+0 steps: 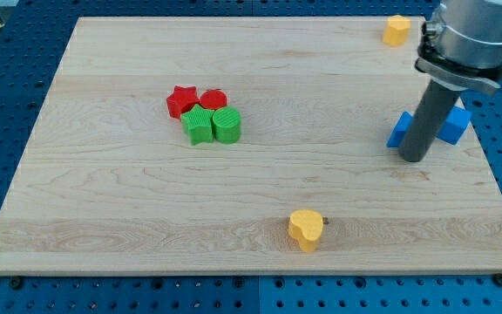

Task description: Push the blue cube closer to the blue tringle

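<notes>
My tip (414, 159) rests on the board at the view's right, the thick dark rod rising from it. Two blue blocks sit right behind the rod. One blue block (399, 131), probably the triangle, shows at the rod's left, touching or nearly touching it. The other blue block (454, 124), probably the cube, shows at the rod's right. The rod hides the space between them, so I cannot tell if they touch. My tip is just below and between the two.
A red star (181, 99), a red block (213, 99), a green star (199, 125) and a green cylinder (227, 126) cluster left of centre. A yellow heart (305, 228) lies near the bottom edge. A yellow block (396, 30) sits at the top right edge.
</notes>
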Tool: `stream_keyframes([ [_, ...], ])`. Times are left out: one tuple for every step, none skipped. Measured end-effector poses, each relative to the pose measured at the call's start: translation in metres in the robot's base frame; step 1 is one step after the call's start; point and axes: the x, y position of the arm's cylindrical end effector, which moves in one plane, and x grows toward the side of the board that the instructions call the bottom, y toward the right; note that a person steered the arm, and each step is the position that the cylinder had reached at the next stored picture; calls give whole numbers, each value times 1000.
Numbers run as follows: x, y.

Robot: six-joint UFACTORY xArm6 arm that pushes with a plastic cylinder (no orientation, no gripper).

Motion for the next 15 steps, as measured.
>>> stream_keyframes([
  [11, 36],
  [30, 51],
  [31, 78],
  [16, 115],
  [-30, 115],
  [-65, 93],
  [-55, 53],
  [-54, 38],
  [-53, 49],
  [-48, 87],
  [-28, 98],
  [-12, 62],
  [-16, 39],
  [-25, 28],
  [-27, 28],
])
